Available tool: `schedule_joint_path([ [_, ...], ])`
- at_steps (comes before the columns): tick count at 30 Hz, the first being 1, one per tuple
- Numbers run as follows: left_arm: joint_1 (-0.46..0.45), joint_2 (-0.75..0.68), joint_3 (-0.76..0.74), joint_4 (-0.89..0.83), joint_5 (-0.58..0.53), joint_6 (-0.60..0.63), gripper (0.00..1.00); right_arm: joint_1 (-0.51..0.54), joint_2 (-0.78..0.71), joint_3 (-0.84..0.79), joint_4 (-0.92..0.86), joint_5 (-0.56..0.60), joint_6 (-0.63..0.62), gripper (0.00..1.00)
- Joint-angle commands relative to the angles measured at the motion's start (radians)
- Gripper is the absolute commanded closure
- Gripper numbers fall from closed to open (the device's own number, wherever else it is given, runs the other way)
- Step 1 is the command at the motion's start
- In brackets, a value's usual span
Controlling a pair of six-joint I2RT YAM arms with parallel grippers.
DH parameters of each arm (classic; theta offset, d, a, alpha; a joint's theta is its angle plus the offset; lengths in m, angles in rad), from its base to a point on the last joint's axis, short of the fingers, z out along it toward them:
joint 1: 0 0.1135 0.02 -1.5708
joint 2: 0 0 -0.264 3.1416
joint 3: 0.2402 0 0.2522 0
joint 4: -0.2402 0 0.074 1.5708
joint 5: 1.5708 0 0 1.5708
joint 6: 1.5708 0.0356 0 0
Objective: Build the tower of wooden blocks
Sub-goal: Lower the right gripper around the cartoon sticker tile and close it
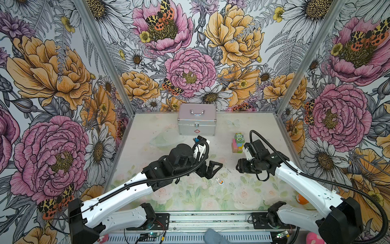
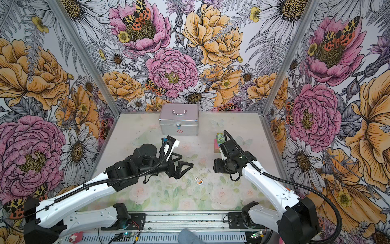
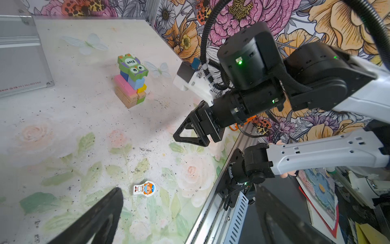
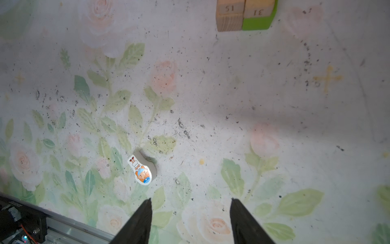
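— Black fingers on the right gripper: how do they stand?
— Parted partway, with only bare table between them. They hold nothing and touch nothing.
— And the left gripper?
— Spread wide and empty too. It is held above the middle of the table, pointing toward the right one.
— Where is the tower?
— Far right on the table, just beyond the right gripper and beside that arm's wrist, clear of the fingers. It has tan and green base blocks, a pink brick and a blue block above them, and a green owl piece marked "Five" on top.
— Anything loose?
— One flat cartoon boy piece lies face up on the table, between the two grippers and nearer than both. In the right wrist view it sits ahead of the fingertips, off toward one finger, not touching.
— The silver metal case?
— Lid down, at the far edge, left of the tower, well apart from both grippers.
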Motion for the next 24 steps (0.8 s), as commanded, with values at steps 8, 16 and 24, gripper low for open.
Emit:
schedule_joint_path([
  [8,0.055,-0.133,-0.091,0.033,0.119,-0.006,0.01,0.185,0.167,0.002,0.172,0.044,0.058,0.43],
  [16,0.060,-0.219,-0.146,0.031,0.095,-0.036,0.01,0.258,0.284,0.034,0.211,0.051,0.057,0.45],
  [24,0.079,-0.234,-0.176,0.037,0.071,-0.023,0.01,0.307,0.343,0.054,0.222,0.060,0.061,0.45],
])
